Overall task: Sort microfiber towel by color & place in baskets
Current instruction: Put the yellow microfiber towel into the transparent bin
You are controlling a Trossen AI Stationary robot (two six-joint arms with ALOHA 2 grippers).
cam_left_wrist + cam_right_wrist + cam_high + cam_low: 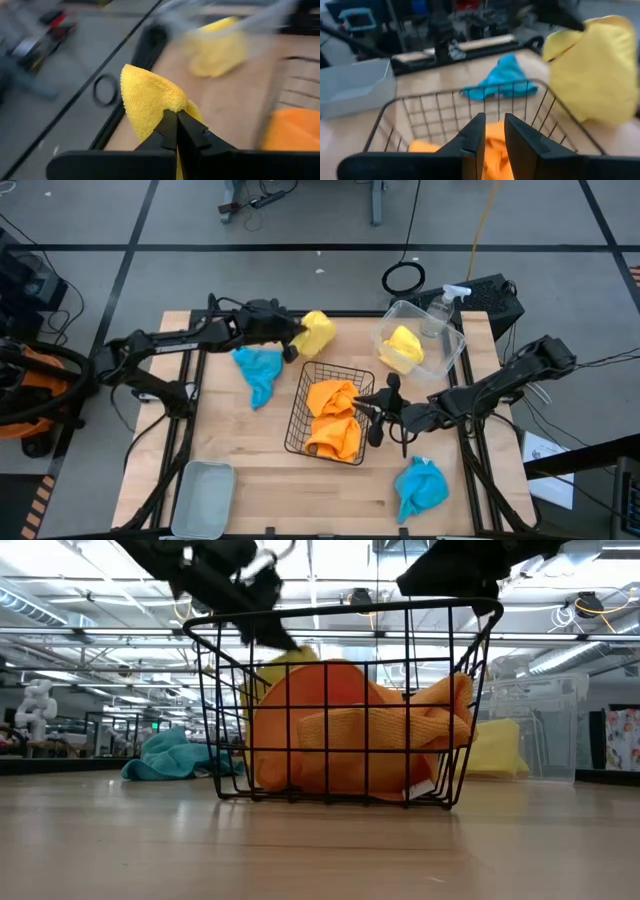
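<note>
Yellow towel (316,333) pinched in left end effector (296,338), above table.

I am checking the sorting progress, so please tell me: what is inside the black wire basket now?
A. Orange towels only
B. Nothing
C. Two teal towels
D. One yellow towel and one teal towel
A: the black wire basket holds only orange towels; the teal towels lie on the table, one yellow towel sits in the clear tub, and the left gripper holds the other.

No text, label, brand, number or sign can be read anywhere in these views.
</note>
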